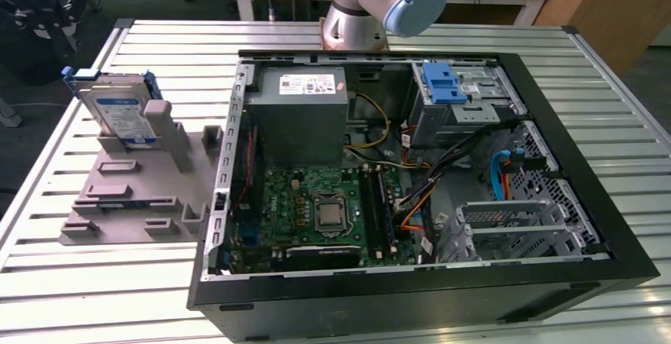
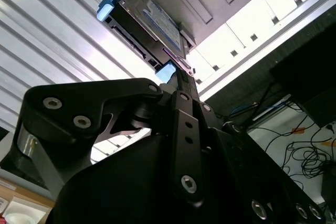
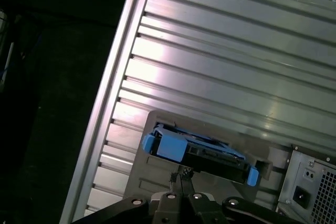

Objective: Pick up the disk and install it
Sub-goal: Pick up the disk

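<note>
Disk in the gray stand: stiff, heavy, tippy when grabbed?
Likely rigid: the disk is a metal slab in a blue frame. Probably dense for its size. Standing on edge in the gray stand, it may tip if nudged sideways.

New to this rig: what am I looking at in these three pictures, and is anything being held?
The machine is one robot arm; the exterior view shows its base next to an opened computer case on a slatted metal table. Both wrist views come from cameras riding on the arm, looking past its black claw toward the disk. That disk, a silver drive framed in blue, stands on edge in a gray holder at the exterior view's left. Nothing grips it.
</note>
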